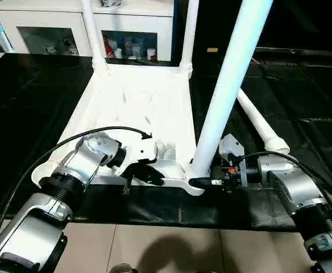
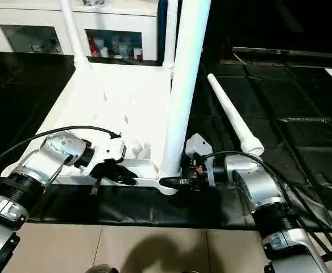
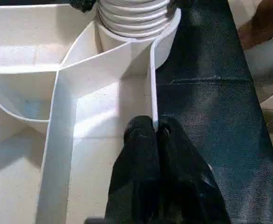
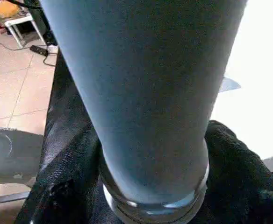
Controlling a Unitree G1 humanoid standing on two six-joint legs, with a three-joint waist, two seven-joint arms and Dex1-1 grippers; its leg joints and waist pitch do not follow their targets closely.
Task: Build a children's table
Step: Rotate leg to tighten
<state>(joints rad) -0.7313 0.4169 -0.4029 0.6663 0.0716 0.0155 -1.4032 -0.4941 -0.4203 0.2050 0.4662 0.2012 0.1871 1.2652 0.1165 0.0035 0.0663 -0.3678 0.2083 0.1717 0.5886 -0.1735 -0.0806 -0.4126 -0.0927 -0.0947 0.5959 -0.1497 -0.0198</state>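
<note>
**Inspector A:** Lying upside down on the black mat covering the worktable, the white table top (image 1: 126,96) shows its ribbed underside. Two legs (image 1: 92,34) stand in the far corner sockets, and a third leg (image 1: 225,85) stands upright in the near corner socket on the robot's right. A fourth leg (image 1: 262,128) lies loose on the mat, beside the top on that same side, its thick end nearer the robot.

**Inspector B:** Left gripper?

**Inspector A:** The left gripper (image 3: 155,133) sits at the near edge of the top. Its black fingers (image 3: 139,140) are pressed together on the thin upright rim wall (image 3: 152,79) of the top, one finger on each face of it. The wall runs on to the corner socket (image 3: 167,37), where the ribbed end of the standing leg sits.

**Inspector B:** Right gripper?

**Inspector A:** The right gripper (image 1: 203,182) is level at the foot of the third leg, just above the socket. A black finger (image 4: 241,158) shows on each side of the leg's base. The jaws stand apart around the leg; whether the pads actually press on it, I cannot tell.

**Inspector B:** Surroundings?

**Inspector A:** A white glass-door cabinet (image 1: 126,25) stands beyond the mat, with small items behind the glass. Tiled floor (image 1: 171,250) shows at the near edge.
</note>
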